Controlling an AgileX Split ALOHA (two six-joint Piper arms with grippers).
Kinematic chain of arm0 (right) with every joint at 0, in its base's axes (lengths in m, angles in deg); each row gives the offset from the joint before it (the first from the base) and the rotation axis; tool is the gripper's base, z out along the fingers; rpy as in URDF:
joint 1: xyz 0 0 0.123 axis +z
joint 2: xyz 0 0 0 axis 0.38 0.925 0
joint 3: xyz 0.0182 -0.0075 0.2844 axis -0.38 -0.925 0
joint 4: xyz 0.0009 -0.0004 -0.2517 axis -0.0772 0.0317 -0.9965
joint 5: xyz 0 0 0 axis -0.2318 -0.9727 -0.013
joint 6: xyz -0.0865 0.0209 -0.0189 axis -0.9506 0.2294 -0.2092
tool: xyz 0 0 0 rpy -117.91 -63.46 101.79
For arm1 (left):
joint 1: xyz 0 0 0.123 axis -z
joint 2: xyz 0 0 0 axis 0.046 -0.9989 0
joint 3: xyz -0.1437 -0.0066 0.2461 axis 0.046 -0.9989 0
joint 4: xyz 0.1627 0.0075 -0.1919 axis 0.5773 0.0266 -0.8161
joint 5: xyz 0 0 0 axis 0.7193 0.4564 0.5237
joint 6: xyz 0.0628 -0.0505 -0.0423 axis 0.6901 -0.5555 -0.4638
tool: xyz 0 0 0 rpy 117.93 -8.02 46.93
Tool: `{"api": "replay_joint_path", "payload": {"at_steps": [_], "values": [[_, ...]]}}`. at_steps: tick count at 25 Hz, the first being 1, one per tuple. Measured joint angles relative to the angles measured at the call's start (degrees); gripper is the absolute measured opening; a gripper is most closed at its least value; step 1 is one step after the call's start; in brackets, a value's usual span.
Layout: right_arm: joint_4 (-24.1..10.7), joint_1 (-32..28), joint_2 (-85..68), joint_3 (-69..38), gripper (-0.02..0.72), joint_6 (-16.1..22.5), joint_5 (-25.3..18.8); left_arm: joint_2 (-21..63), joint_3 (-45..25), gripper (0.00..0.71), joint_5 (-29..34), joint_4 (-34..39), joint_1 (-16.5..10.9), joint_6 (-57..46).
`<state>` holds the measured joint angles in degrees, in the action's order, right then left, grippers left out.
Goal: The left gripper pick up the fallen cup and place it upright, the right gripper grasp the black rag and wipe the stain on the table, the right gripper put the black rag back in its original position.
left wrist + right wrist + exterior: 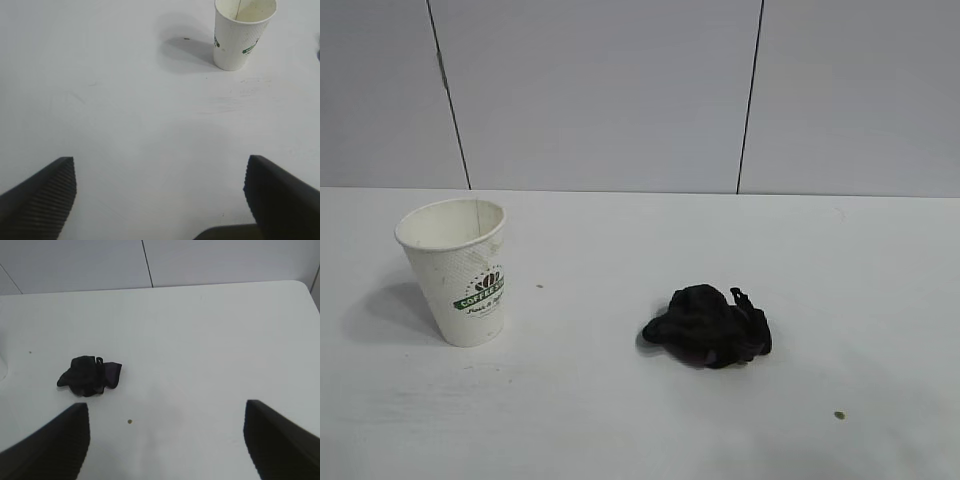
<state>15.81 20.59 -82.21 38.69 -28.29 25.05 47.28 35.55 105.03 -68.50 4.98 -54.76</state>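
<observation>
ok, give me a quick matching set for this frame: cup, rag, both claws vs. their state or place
Things:
1. cup
2. black rag
3. left claw
4. right claw

States:
A. crumpled on the table, nothing gripping it
B. open and empty, rag ahead of it
C. upright, mouth up
D. open and empty, cup ahead of it

Pairs: 1-C, 2-A, 3-D, 4-B

Both arms staying outside the exterior view, left gripper point(160, 200) showing only two fingertips cut by its wrist view's edge, right gripper point(165, 440) likewise cropped, cup point(240, 32) rim clipped at the frame edge, cup lettering too small to read.
</observation>
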Motion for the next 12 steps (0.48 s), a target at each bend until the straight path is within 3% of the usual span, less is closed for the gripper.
{"api": "replay_joint_path", "payload": {"at_steps": [12], "values": [[0.1,0.0,0.0,0.7,0.578,0.1,-1.6,0.0,0.0,0.654,0.0,0.0,0.0,0.0]]}}
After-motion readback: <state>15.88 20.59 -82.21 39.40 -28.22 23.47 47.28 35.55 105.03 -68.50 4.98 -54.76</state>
